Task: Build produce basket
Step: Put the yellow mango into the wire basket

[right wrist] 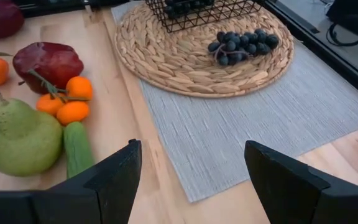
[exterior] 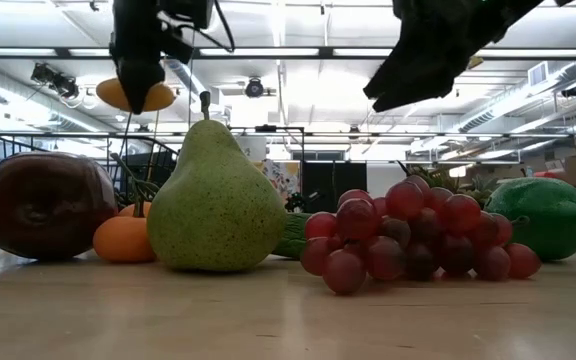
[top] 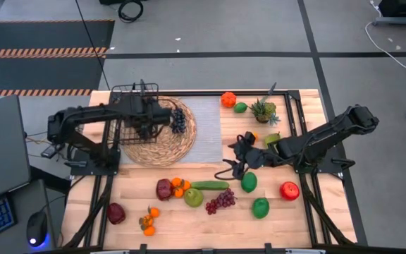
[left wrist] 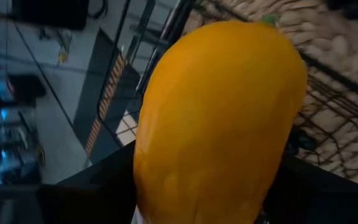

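Left gripper [top: 162,115], arm extended over the basket [top: 134,113], clamped on a yellow mango [left wrist: 216,124]; right gripper [right wrist: 191,168] low above the surface [top: 189,219], fingers apart, empty; no legible writing.

Grey concrete floor [top: 210,28] with hazard-striped mats [top: 44,52], ceiling strip lights [exterior: 298,52] overhead.

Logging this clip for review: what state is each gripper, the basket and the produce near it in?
left gripper: over the basket, shut on a yellow mango
right gripper: open, empty, above the table
basket: upright on the round mat
dark grapes: lying on the mat, outside the basket
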